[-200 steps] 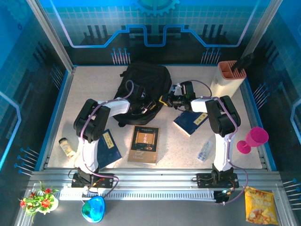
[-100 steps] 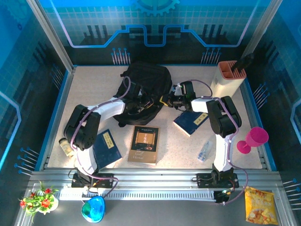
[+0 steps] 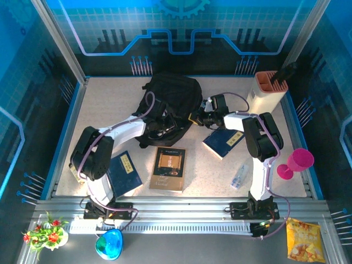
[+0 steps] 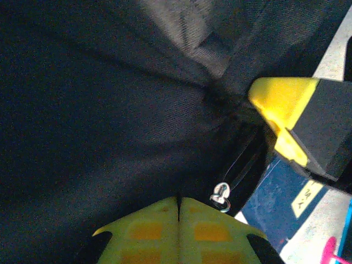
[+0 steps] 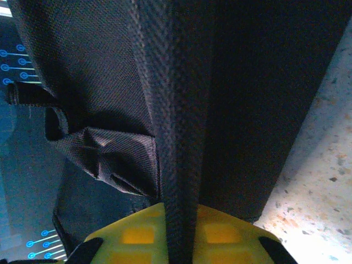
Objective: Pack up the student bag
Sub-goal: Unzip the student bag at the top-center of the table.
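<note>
Fingers of the left claw are pressed tight together with nothing between them, and they touch the near side of the student bag. A small silver ring hangs just beside them. The bag is big and black and lies at the back middle of the desk. The right claw is clamped on a black strap at the bag's right edge. A blue book lies near it.
</note>
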Robot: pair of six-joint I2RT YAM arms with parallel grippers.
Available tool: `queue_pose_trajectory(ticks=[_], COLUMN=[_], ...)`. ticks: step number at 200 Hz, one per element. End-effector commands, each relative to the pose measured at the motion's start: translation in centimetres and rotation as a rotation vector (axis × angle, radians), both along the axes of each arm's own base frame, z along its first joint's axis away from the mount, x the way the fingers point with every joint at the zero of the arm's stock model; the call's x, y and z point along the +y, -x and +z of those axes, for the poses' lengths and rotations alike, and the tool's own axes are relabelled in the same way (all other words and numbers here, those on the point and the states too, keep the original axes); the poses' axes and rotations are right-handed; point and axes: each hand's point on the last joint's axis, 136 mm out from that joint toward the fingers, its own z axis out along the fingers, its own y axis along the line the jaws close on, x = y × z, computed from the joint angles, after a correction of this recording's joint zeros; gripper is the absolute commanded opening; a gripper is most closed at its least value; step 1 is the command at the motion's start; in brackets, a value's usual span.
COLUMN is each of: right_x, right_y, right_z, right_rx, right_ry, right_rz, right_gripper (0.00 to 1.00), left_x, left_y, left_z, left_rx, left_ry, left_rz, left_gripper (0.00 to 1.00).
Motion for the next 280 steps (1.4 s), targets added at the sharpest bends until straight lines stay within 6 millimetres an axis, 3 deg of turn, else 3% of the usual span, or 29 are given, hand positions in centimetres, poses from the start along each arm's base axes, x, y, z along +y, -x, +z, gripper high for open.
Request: queue_pose_trajectory(ticks=[1,83,147,183,203,229,251,280], right_x=[-1.3,-1.8,-1.0,-0.8,-0.7,-0.6,0.1,1.6], right_y=[-1.2,-2.8,-2.5,-2.4,-1.9,-0.2,2.5,5.2], right_z=[0.4,-0.3,0.2,0.3,0.7,2.3,3.3,2.6], right_rx=[-0.040,-0.076,-0.081,-0.074,-0.059,-0.007,0.033,0.114], right_ry=[0.080,0.154,0.119,0.105,0.091,0.037,0.022,0.047], right_rz=[-0.039,-0.048,-0.022,-0.018,-0.013,-0.041,-0.067,-0.090], right_gripper=[0.06,0.06,0.06,0.07,0.22,0.55,0.68,0.71], left_x=[3.4,6.9,2.9,2.6,2.5,2.1,1.7,1.3], left_y=[2.5,5.2,3.8,2.6,2.5,2.5,2.3,1.9], left_z=[-0.8,-0.7,0.9,1.0,0.9,1.3,1.9,2.8], left_rx=[0.041,0.027,-0.058,-0.083,-0.083,-0.089,-0.107,-0.136], left_ry=[-0.150,-0.243,-0.048,-0.045,-0.046,-0.037,-0.029,-0.024], left_rz=[0.016,0.067,-0.028,-0.019,-0.022,-0.045,-0.066,-0.097], left_gripper=[0.00,0.00,0.00,0.00,0.00,0.00,0.00,0.00])
